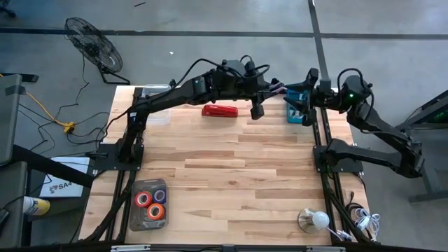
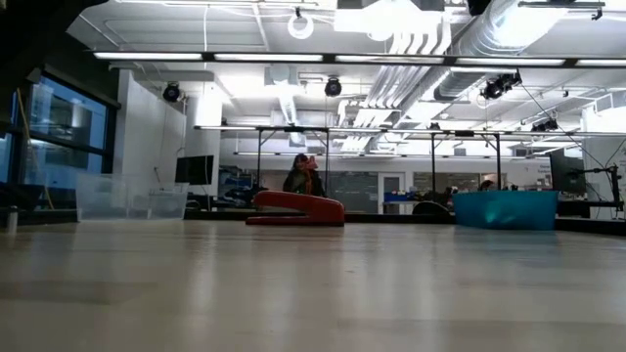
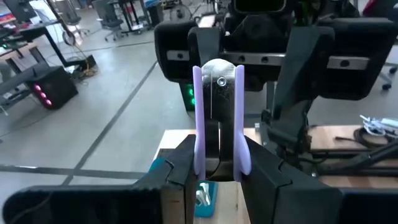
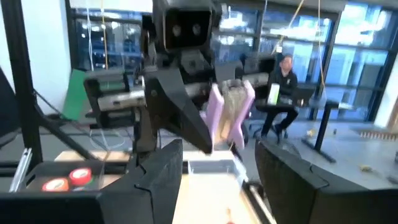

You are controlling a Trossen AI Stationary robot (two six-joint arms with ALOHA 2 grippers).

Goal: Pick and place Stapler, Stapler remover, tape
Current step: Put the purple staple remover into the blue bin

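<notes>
Your left gripper (image 3: 219,168) reaches across mid-air, fingers pinching a purple staple remover (image 3: 217,118), facing your right gripper (image 4: 217,180), fingers spread, above the teal bin (image 1: 297,110).

The left arm stretches from its base at the table's left edge across the far side towards the right, its left gripper (image 3: 219,174) lifted above the table with the fingers (image 3: 180,171) clamped on a purple-handled metal piece. The right arm bends in from the right edge to face it, the right gripper (image 4: 217,171) close opposite the left one, its fingers (image 4: 163,177) standing apart with nothing between them
</notes>
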